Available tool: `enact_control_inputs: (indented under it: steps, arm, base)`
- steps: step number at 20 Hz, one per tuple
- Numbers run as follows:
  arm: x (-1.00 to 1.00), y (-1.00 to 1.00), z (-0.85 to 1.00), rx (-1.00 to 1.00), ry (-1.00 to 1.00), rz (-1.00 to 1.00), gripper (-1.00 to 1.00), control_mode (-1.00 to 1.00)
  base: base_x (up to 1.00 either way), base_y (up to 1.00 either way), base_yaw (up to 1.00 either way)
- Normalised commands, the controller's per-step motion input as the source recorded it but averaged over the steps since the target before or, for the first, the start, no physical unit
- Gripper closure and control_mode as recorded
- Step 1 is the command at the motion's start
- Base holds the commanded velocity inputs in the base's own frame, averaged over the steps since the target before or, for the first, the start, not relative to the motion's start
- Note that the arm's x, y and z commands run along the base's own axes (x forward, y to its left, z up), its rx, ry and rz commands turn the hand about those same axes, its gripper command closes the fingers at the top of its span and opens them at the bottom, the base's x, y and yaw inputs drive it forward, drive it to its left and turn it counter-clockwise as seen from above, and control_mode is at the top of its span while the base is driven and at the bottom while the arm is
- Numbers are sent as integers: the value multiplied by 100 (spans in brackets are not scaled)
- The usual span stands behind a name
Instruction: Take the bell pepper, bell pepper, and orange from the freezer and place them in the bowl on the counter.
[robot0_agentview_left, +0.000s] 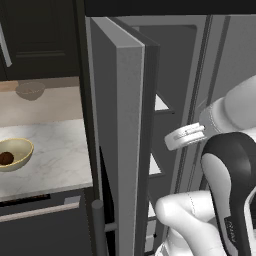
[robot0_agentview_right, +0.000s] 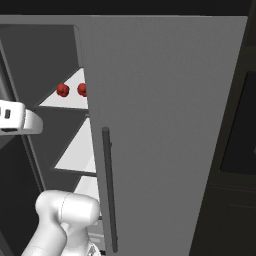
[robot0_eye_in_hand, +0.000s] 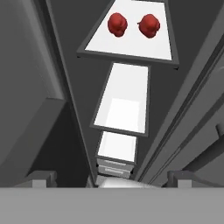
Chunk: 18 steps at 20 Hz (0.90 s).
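Gripper (robot0_eye_in_hand: 112, 180) spread wide, grasping nothing, at the bottom of the hand view.
Two bell peppers (robot0_eye_in_hand: 117, 24) (robot0_eye_in_hand: 149, 25) sit on the freezer (robot0_eye_in_hand: 131, 41) shelf, top centre; orange (robot0_agentview_left: 6, 158) in bowl (robot0_agentview_left: 22, 147), left.

Glossy white arm (robot0_agentview_left: 190, 212), dark joints

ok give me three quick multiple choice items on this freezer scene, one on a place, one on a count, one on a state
1. Where are the bell peppers?
A. in the bowl
B. on a freezer shelf
C. on the counter

2. How many fruits lie in the yellow bowl?
A. none
B. one
C. three

3. The freezer door is:
A. open
B. shut
C. missing

Answers: 1 B, both sit side by side on a white shelf. 2 B, only the dark orange is inside. 3 A, it stands swung out, shelves visible.
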Motion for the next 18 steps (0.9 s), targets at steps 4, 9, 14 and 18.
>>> enact_control_inputs:
  steps: [4, 9, 14, 18]
  arm:
    - [38, 4, 0, 0, 0, 7, -100, -100]
    - [44, 10, 0, 0, 0, 11, -100, -100]
    - [36, 23, 0, 0, -1, 9, -100, -100]
    - [38, 18, 0, 0, -1, 7, -100, -100]
  base:
    - [0, 0, 0]
    - [0, 0, 0]
    - [0, 0, 0]
    - [0, 0, 0]
